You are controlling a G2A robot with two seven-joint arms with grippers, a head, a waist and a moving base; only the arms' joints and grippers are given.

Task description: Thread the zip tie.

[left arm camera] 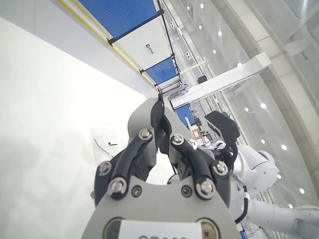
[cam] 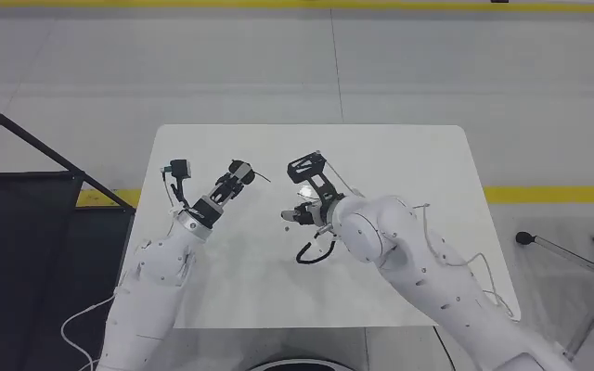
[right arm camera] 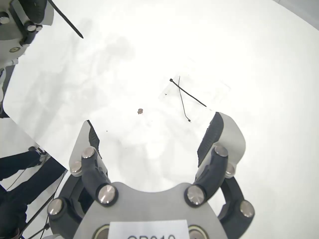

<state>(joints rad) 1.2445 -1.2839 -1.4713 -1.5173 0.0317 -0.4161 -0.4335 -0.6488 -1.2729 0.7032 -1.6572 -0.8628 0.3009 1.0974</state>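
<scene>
My left gripper [cam: 243, 172] is held above the left middle of the white table [cam: 418, 167], shut on a black zip tie [cam: 263, 175] whose thin tail pokes out toward the right arm. In the right wrist view that zip tie [right arm camera: 66, 20] juts from the left gripper [right arm camera: 30, 3]. In the left wrist view a short end of the zip tie [left arm camera: 161, 97] shows past the closed fingertips. My right gripper [right arm camera: 153, 123] is open and empty, a short way right of the left one. Two more black zip ties [right arm camera: 185, 93] lie crossed on the table just beyond it.
The two crossed ties rest on a clear plastic sheet [right arm camera: 214, 93]. A small brown speck [right arm camera: 140, 111] lies on the table near the right gripper. A black panel [cam: 37, 241] stands off the table's left side. The table's right half has free room.
</scene>
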